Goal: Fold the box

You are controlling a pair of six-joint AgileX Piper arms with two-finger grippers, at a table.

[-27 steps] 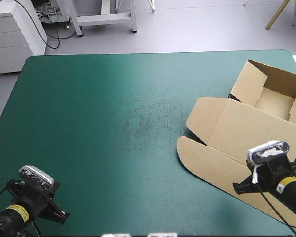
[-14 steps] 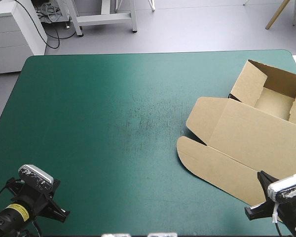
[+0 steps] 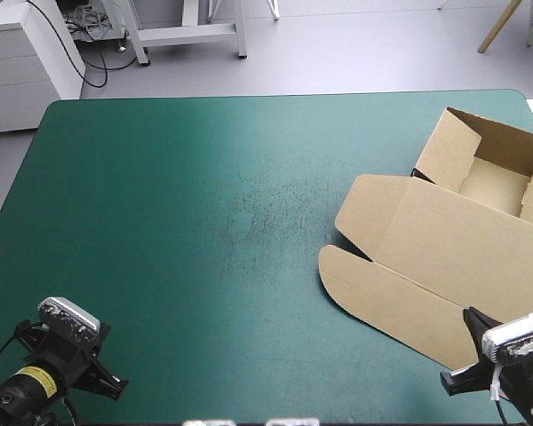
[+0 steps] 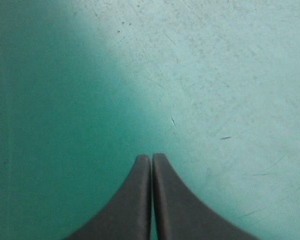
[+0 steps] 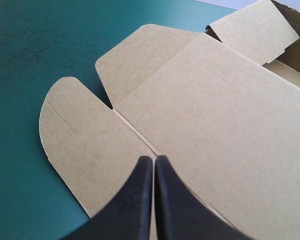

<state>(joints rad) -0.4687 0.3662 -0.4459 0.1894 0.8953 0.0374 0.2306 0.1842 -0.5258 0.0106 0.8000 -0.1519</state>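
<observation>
The brown box (image 3: pixel 444 240) lies at the table's right side as an open tray with raised walls at the far right and its lid flat toward the near edge. In the right wrist view the box's lid (image 5: pixel 200 115) spreads ahead with its rounded flap to one side. My right gripper (image 5: pixel 153 159) is shut, its tip just above the lid's near fold, holding nothing. It sits at the table's near right corner (image 3: pixel 502 373). My left gripper (image 4: pixel 151 157) is shut over bare teal-green cover, at the near left corner (image 3: pixel 71 355), far from the box.
The teal-green table cover (image 3: pixel 204 222) stretches bare between the arms and the box. White drawers (image 3: pixel 22 62) and a stand's legs are on the floor beyond the far edge.
My right arm has drawn back from over the lid to the table's near right corner. The left arm shifted slightly. The box has not moved.
</observation>
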